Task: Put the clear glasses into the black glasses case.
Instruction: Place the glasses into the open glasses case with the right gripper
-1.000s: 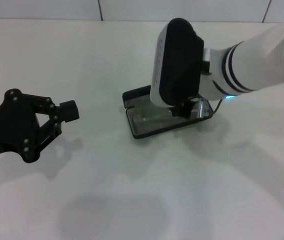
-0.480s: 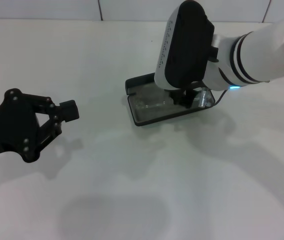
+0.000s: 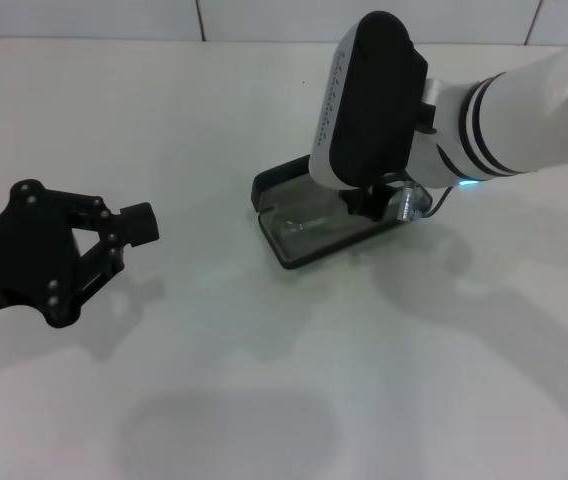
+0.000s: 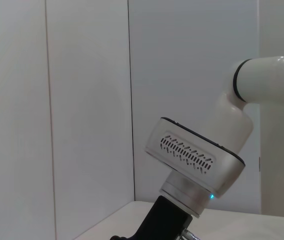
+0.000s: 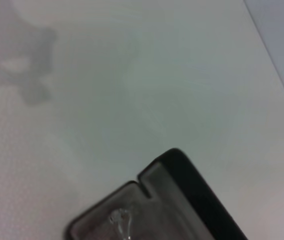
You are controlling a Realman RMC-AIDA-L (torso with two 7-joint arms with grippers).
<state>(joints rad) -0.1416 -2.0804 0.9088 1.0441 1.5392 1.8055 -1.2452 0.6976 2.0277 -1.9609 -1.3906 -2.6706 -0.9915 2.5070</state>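
The open black glasses case (image 3: 309, 222) is held in the right gripper above the white table (image 3: 264, 380). The right gripper (image 3: 369, 203) and its bulky wrist are hanging right over the case's right half, blocking that side. The left gripper (image 3: 129, 228) is hovering well apart to the case's left, leaving bare table between.

the right gripper carries the open black glasses case (image 3: 299, 215).

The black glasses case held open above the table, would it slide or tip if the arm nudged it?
The black oblong hard-shell glasses case would probably neither slide nor tip: it is held in the right gripper above the smooth white table. It looks rigid, likely light, so a turn of the right gripper could swivel it.
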